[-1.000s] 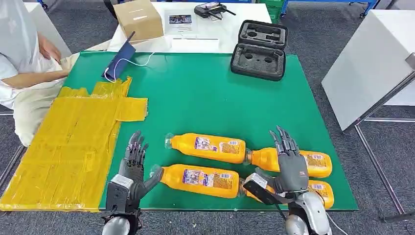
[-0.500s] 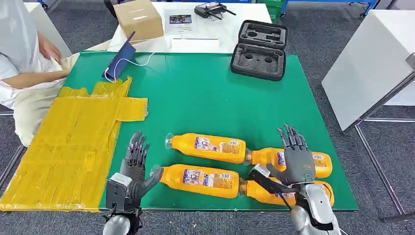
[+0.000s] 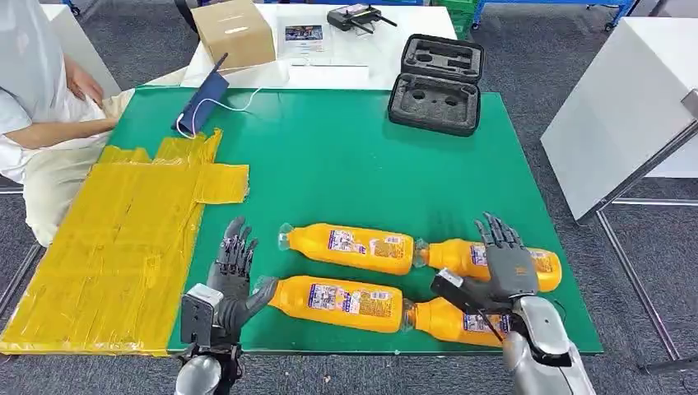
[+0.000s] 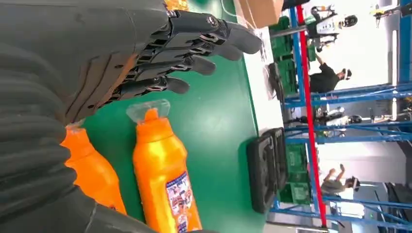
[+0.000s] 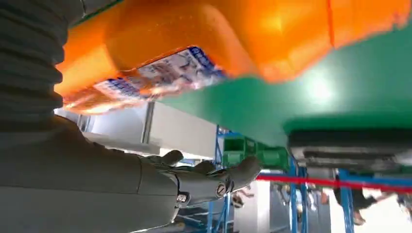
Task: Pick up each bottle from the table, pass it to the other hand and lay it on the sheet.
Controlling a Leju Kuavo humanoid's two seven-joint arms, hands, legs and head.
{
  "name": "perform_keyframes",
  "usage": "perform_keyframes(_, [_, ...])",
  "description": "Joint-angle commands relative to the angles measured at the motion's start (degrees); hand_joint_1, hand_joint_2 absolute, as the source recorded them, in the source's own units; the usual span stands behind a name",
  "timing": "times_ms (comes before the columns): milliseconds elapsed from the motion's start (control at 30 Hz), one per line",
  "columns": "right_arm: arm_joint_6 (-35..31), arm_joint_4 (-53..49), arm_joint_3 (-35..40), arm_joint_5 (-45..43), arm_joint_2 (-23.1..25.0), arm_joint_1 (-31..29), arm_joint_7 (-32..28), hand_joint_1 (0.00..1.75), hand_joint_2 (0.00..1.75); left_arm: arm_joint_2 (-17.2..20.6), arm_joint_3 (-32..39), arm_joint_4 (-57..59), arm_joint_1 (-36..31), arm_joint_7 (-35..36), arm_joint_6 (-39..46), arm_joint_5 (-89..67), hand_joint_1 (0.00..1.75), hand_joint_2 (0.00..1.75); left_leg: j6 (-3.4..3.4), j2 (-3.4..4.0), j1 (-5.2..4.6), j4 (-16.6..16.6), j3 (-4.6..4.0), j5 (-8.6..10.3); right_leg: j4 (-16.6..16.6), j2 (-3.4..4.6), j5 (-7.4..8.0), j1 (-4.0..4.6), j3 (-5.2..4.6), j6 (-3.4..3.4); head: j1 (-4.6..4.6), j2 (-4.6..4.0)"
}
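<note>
Several orange bottles lie on their sides on the green table [image 3: 346, 164] near its front edge. My left hand [image 3: 230, 284] is open with fingers apart, just beside the cap of the front left bottle [image 3: 337, 303]; that bottle [image 4: 94, 170] and its far neighbour [image 4: 165, 174] also show past my fingers [image 4: 184, 53]. My right hand [image 3: 504, 267] is open and spread over the far right bottle [image 3: 461, 257], above the front right bottle [image 3: 449, 321]. A bottle [image 5: 218, 43] sits close against the open right hand [image 5: 145, 179]. The yellow sheet [image 3: 115, 239] covers the table's left side.
A person [image 3: 41, 107] sits at the far left by the sheet. An open black foam case [image 3: 436, 82] lies at the back of the table, a blue folder [image 3: 202, 103] at the back left. A cardboard box [image 3: 234, 31] stands behind, a white table [image 3: 617, 107] at right.
My right hand has moved to the right, down and a little farther away, now over the right-hand bottles. My left hand has edged slightly toward the front left bottle's cap.
</note>
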Motion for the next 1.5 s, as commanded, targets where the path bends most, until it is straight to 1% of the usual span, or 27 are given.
perform_keyframes(33, [2.5, 14.7, -0.1, -0.3, -3.3, -7.2, -1.8, 0.0, 1.75, 1.7, -0.7, 5.3, -3.7, -0.3, -0.7, 1.2, 0.0, 1.75, -0.09, 0.11, 0.03, -0.1, 0.25, -0.07, -0.1, 0.13, -0.03, 0.03, 0.25, -0.08, -0.02, 0.0])
perform_keyframes(100, [3.2, 16.3, -0.3, -1.0, -4.0, -8.0, -2.4, 0.0, 1.75, 1.8, -0.5, 5.5, -3.9, -0.5, -0.7, 1.7, 0.0, 1.75, -0.08, 0.07, 0.04, -0.1, 0.22, -0.06, -0.1, 0.09, -0.02, 0.04, 0.24, -0.07, -0.02, 0.0])
perform_keyframes(133, [3.5, 17.7, -0.4, -1.1, -4.5, -8.8, -2.5, 0.0, 1.75, 1.9, -0.3, 5.8, -4.1, -0.6, -0.9, 2.0, 0.0, 1.75, -0.12, 0.12, 0.05, -0.1, 0.41, -0.12, -0.1, 0.15, -0.07, 0.06, 0.42, -0.11, -0.02, 0.0])
perform_keyframes(233, [3.9, 20.5, -0.7, -1.6, -5.8, -10.5, -3.2, 0.0, 1.75, 2.0, -0.4, 6.2, -4.5, -0.8, -1.0, 2.2, 0.0, 1.75, -0.1, 0.1, 0.04, -0.1, 0.35, -0.1, -0.1, 0.12, -0.06, 0.05, 0.36, -0.09, -0.02, 0.0])
perform_keyframes(267, [4.1, 21.7, -0.4, -1.2, -6.3, -11.3, -3.2, 0.0, 1.75, 2.1, -0.5, 6.4, -4.7, -0.8, -1.1, 2.2, 0.0, 1.75, -0.13, 0.1, 0.05, -0.1, 0.45, -0.14, -0.1, 0.12, -0.11, 0.05, 0.47, -0.11, -0.02, 0.0])
perform_keyframes(333, [3.8, 24.0, 0.5, -0.2, -6.9, -12.6, -2.9, 0.0, 1.75, 2.2, -0.7, 6.6, -4.8, -0.9, -1.3, 2.3, 0.0, 1.75, -0.08, 0.12, 0.03, -0.1, 0.3, -0.08, -0.1, 0.13, -0.03, 0.03, 0.3, -0.07, -0.04, 0.0])
perform_keyframes(367, [3.7, 26.0, 1.0, 0.8, -7.3, -13.9, -2.5, 0.0, 1.75, 2.2, -0.9, 6.8, -5.1, -0.9, -1.4, 2.4, 0.0, 1.75, -0.1, 0.14, 0.04, 0.0, 0.42, -0.13, -0.1, 0.17, -0.07, 0.05, 0.44, -0.1, 0.0, 0.0])
perform_keyframes(400, [3.6, 28.0, 1.6, 1.7, -7.5, -15.1, -2.0, 0.0, 1.75, 2.2, -1.1, 7.0, -5.3, -1.0, -1.5, 2.5, 0.0, 1.75, -0.07, 0.11, 0.03, 0.0, 0.24, -0.06, -0.1, 0.12, -0.01, 0.04, 0.25, -0.06, -0.02, 0.0])
perform_keyframes(467, [4.1, 30.6, 2.4, 2.7, -7.8, -16.7, -1.6, 0.0, 1.75, 2.2, -1.3, 7.3, -5.6, -1.0, -1.6, 2.6, 0.0, 1.75, -0.11, 0.19, 0.05, -0.1, 0.43, -0.11, -0.1, 0.21, -0.03, 0.05, 0.43, -0.1, -0.02, 0.0])
perform_keyframes(533, [4.2, 30.7, 2.4, 2.7, -8.0, -16.9, -1.6, 0.0, 1.75, 2.2, -1.4, 7.3, -5.7, -1.0, -1.6, 2.6, 0.0, 1.75, -0.03, 0.07, 0.03, 0.0, 0.22, 0.0, -0.1, 0.08, 0.01, 0.03, 0.23, -0.04, -0.02, 0.0])
perform_keyframes(567, [4.2, 30.7, 2.4, 2.7, -8.0, -16.9, -1.6, 0.0, 1.75, 2.2, -1.4, 7.3, -5.7, -1.0, -1.6, 2.6, 0.0, 1.75, -0.07, 0.08, 0.06, -0.1, 0.39, -0.04, -0.1, 0.1, -0.02, 0.06, 0.42, -0.09, -0.02, 0.0])
perform_keyframes(600, [4.2, 30.7, 2.4, 2.7, -8.0, -16.9, -1.6, 0.0, 1.75, 2.2, -1.4, 7.3, -5.7, -1.0, -1.6, 2.6, 0.0, 1.75, -0.05, 0.06, 0.05, 0.0, 0.33, -0.02, -0.1, 0.08, 0.02, 0.05, 0.35, -0.03, -0.02, 0.0])
perform_keyframes(633, [4.2, 30.7, 2.4, 2.7, -8.0, -16.9, -1.6, 0.0, 1.75, 2.2, -1.4, 7.3, -5.7, -1.0, -1.6, 2.6, 0.0, 1.75, -0.08, 0.05, 0.06, -0.1, 0.46, -0.04, -0.1, 0.07, -0.01, 0.05, 0.49, -0.06, 0.0, 0.0])
perform_keyframes(700, [4.2, 30.7, 2.4, 2.7, -8.0, -16.9, -1.6, 0.0, 1.75, 2.2, -1.4, 7.3, -5.7, -1.0, -1.6, 2.6, 0.0, 1.75, -0.01, 0.02, 0.05, 0.0, 0.33, 0.02, -0.1, 0.04, 0.02, 0.04, 0.37, -0.02, -0.02, 0.0])
perform_keyframes(867, [4.4, 31.9, 2.7, 2.9, -8.0, -17.3, -1.6, 0.0, 1.75, 2.2, -1.4, 7.7, -5.8, -1.0, -1.7, 2.7, 0.0, 1.75, -0.03, 0.05, 0.05, -0.1, 0.51, -0.01, -0.1, 0.07, 0.01, 0.05, 0.55, -0.04, -0.02, 0.0])
perform_keyframes(967, [5.0, 34.5, 3.8, 4.5, -8.9, -18.5, -0.5, 0.0, 1.75, 2.3, -1.6, 8.4, -6.1, -1.1, -1.8, 2.9, 0.0, 1.75, 0.0, 0.04, 0.03, 0.0, 0.46, 0.03, -0.1, 0.05, 0.04, 0.03, 0.49, 0.0, -0.02, 0.0])
perform_keyframes(1000, [5.8, 35.5, 3.9, 4.5, -9.3, -18.8, -0.5, 0.0, 1.75, 2.3, -1.6, 8.6, -6.2, -1.2, -1.9, 3.0, 0.0, 1.75, -0.04, 0.05, 0.06, -0.1, 0.58, 0.0, -0.1, 0.08, 0.02, 0.06, 0.62, -0.05, -0.02, 0.0])
perform_keyframes(1133, [9.1, 38.1, 5.8, 6.1, -11.7, -19.2, 0.4, 0.0, 1.75, 2.2, -1.6, 10.0, -7.0, -1.3, -2.3, 3.4, 0.0, 1.75, 0.0, -0.04, 0.04, -0.1, 0.61, 0.03, -0.1, -0.03, 0.02, 0.04, 0.64, -0.01, -0.02, 0.0])
perform_keyframes(1200, [9.7, 38.8, 5.9, 6.3, -12.1, -19.2, 0.6, 0.0, 1.75, 2.1, -1.7, 10.5, -7.3, -1.4, -2.4, 3.4, 0.0, 1.75, -0.01, -0.1, 0.07, -0.1, 0.67, 0.04, -0.2, -0.08, 0.02, 0.06, 0.71, -0.02, -0.02, 0.0])
perform_keyframes(1233, [10.6, 39.5, 6.2, 6.3, -12.6, -19.2, 0.6, 0.09, 1.75, 2.1, -1.8, 11.2, -7.6, -1.5, -2.5, 3.5, 0.0, 1.75, 0.01, -0.11, 0.05, -0.1, 0.69, 0.05, -0.2, -0.09, 0.03, 0.04, 0.7, -0.01, -0.02, 0.0])
perform_keyframes(1267, [11.0, 39.9, 6.4, 6.2, -12.9, -19.2, 0.5, 1.03, 1.75, 2.0, -1.8, 11.5, -7.8, -1.6, -2.6, 3.6, 0.0, 1.75, -0.01, -0.16, 0.06, -0.1, 0.78, 0.05, -0.2, -0.13, 0.02, 0.05, 0.82, -0.04, -0.02, 0.0])
perform_keyframes(1300, [11.3, 40.1, 6.5, 6.2, -13.2, -19.1, 0.4, 1.71, 1.75, 2.0, -1.9, 11.8, -7.9, -1.7, -2.6, 3.6, 0.0, 1.75, 0.02, -0.18, 0.07, -0.1, 0.79, 0.05, -0.2, -0.15, 0.02, 0.05, 0.74, -0.01, -0.02, 0.0])
perform_keyframes(1333, [11.8, 40.3, 6.9, 6.2, -13.5, -18.9, 0.3, 1.75, 1.75, 2.0, -2.0, 12.2, -8.1, -1.8, -2.6, 3.8, 0.0, 1.75, 0.08, -0.16, 0.07, 0.0, 0.88, 0.0, -0.3, -0.13, -0.01, 0.04, 0.55, 0.01, -0.02, 0.0])
perform_keyframes(1467, [12.5, 40.0, 6.9, 5.4, -13.6, -18.4, -0.2, 1.75, 1.75, 2.0, -2.2, 12.3, -8.1, -1.9, -2.7, 3.8, 0.0, 1.75, 0.17, -0.18, 0.07, -0.1, 1.0, -0.06, -0.4, -0.08, -0.01, 0.05, 0.59, 0.02, -0.02, 0.0])
perform_keyframes(1500, [12.7, 39.8, 6.6, 4.4, -13.5, -18.4, -1.3, 1.75, 1.75, 2.1, -2.3, 12.3, -8.1, -1.9, -2.7, 3.8, 0.0, 1.75, 0.19, -0.17, 0.07, -0.1, 0.99, -0.08, -0.4, -0.08, -0.01, 0.05, 0.62, 0.05, 0.0, 0.0])
